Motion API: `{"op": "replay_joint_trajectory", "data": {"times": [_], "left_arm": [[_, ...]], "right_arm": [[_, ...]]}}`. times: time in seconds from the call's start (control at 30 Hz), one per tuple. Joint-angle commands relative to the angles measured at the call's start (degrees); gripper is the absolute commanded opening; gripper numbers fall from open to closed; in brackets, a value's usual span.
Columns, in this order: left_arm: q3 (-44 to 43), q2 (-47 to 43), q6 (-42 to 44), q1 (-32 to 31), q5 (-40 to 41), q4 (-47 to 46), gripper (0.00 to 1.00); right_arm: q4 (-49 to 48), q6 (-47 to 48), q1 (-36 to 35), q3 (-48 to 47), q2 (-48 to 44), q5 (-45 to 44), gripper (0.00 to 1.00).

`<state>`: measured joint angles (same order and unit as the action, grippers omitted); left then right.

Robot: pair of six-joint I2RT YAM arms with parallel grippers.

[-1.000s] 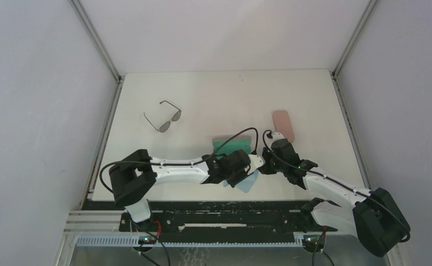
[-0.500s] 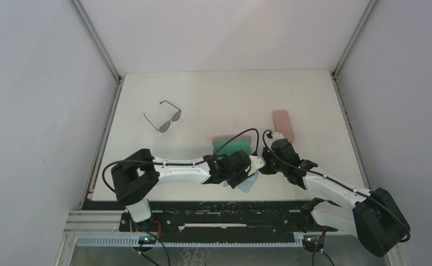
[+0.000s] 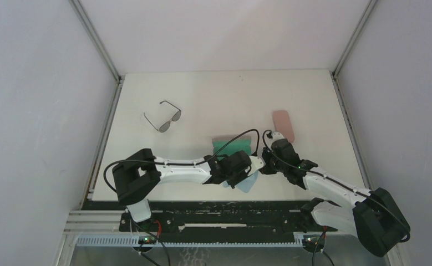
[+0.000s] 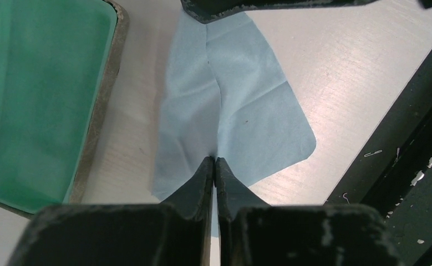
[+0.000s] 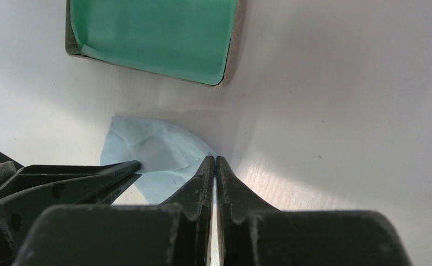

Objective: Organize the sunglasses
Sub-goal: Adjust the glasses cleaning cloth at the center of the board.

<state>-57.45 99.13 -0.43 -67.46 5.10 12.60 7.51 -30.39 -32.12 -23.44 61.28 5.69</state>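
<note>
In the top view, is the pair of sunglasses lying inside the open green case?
No, the sunglasses lie on the table, apart from the open green case and to the left of it.

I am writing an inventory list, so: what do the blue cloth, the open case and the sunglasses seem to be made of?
The blue cloth: thin matte fabric, probably microfibre; it creases softly. The open case: smooth green lining, perhaps plastic; greyish rim, material unclear. The sunglasses: thin dark frame, likely metal wire; too small to confirm.
</note>
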Motion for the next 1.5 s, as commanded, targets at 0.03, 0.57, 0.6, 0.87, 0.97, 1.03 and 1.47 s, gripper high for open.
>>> {"op": "replay_joint_trajectory", "data": {"times": [0.03,0.57,0.6,0.87,0.97,1.03,1.47], "left_arm": [[-2.8,-1.4,0.6,-0.3,1.3,-0.6,0.05],[-3.1,-2.6,-0.1,-0.1,0.7,-0.4,0.14],[-3.1,-2.5,-0.1,-0.1,0.7,-0.3,0.13],[-3.2,-2.7,-0.2,-0.1,1.4,0.0,0.00],[-3.0,-3.4,-0.4,0.1,1.5,0.0,0.00],[-2.9,-3.9,-0.6,0.2,1.4,-0.1,0.00],[-2.8,-3.9,-1.0,0.4,1.0,0.3,0.09]], "right_arm": [[-1.1,1.2,-0.2,-2.4,-0.6,0.1,0.00],[-1.2,1.4,-0.2,-2.4,-0.6,0.2,0.00],[-1.2,1.4,-0.2,-2.4,-0.6,0.2,0.00],[-1.3,1.4,-0.2,-2.4,-0.4,0.3,0.00],[-1.1,1.4,-0.1,-2.4,-0.6,0.3,0.00],[-1.0,1.5,-0.1,-2.4,-0.7,0.3,0.00],[-1.0,1.4,-0.2,-2.4,-0.5,0.4,0.00]]}}
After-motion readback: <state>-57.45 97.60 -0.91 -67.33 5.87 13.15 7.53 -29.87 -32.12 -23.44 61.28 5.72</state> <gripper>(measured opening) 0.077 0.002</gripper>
